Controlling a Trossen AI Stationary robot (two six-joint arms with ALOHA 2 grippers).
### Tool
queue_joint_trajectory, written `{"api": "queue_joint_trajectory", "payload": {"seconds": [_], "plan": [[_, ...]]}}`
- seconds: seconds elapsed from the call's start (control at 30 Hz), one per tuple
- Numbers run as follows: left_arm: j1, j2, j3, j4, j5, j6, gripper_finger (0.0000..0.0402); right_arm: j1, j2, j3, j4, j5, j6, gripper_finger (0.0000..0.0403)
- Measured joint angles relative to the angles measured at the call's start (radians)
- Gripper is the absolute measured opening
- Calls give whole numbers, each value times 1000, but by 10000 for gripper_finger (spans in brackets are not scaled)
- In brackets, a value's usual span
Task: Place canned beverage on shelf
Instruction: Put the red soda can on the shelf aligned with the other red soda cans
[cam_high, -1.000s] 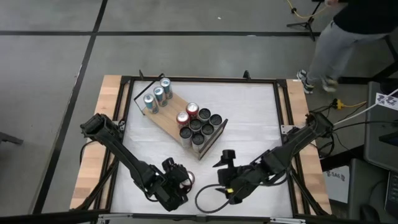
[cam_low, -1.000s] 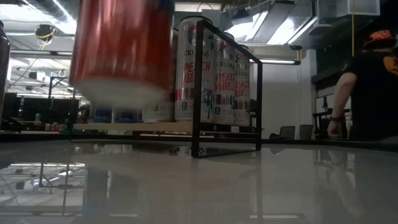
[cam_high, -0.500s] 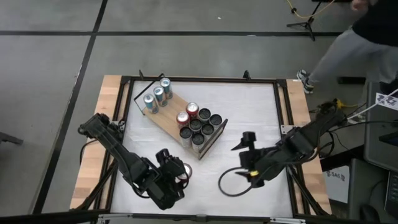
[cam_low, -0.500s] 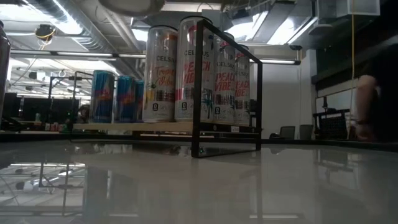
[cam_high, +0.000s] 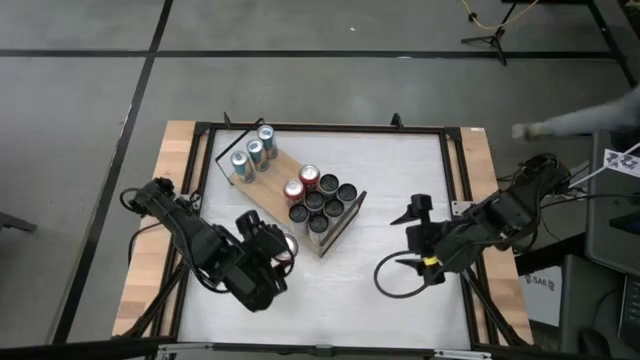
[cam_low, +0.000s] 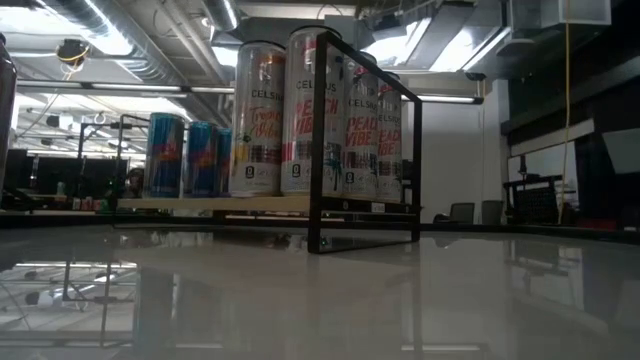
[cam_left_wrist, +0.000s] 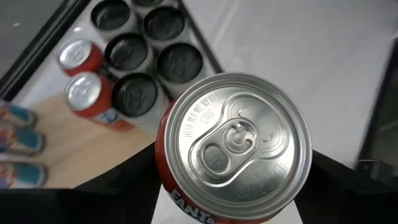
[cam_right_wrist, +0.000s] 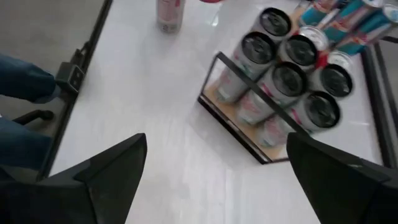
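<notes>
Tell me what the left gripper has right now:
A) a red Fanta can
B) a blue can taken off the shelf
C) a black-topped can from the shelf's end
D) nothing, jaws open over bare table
A: the left wrist view shows the red Fanta can clamped between the left gripper's dark fingers, with the shelf beyond it.

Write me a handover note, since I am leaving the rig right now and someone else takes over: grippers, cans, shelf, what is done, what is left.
Left gripper: shut on a red Fanta can, held upright above the table just short of the shelf.
Right gripper: open, empty, waiting over the table's right side.
Shelf: three blue cans at the far end, two red cans mid-board, six dark-topped cans at the near end.
Done: can picked up and lifted.
Left: carry it over the board, set it on bare wood, release.
</notes>
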Motion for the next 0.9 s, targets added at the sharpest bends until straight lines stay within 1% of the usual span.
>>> {"api": "queue_joint_trajectory", "payload": {"seconds": [0.1, 0.27, 0.4, 0.47, 0.57, 0.67, 0.77, 0.9], "plan": [[8, -33, 1, 5, -3, 20, 276, 0, -27, 0, -13, 30, 0, 381], [11, -94, -1, 1, -59, 54, 276, 0, -63, 0, -20, 83, 0, 381], [12, -146, -11, 3, -97, 86, 276, 0, -86, 0, -23, 87, 0, 381], [14, -188, -44, 3, -103, 91, 276, 0, -96, 0, -37, 87, 0, 381], [22, -268, -141, 2, -101, 72, 276, 0, -116, -7, -73, 90, 0, 381], [23, -361, -281, 0, -95, 5, 276, 0, -162, -52, -67, 105, 2, 381], [22, -452, -424, 7, -94, -48, 276, 0, -225, -123, -15, 109, 3, 381], [24, -546, -598, 54, -95, -49, 276, 0, -322, -248, 108, 114, 3, 381]]}}
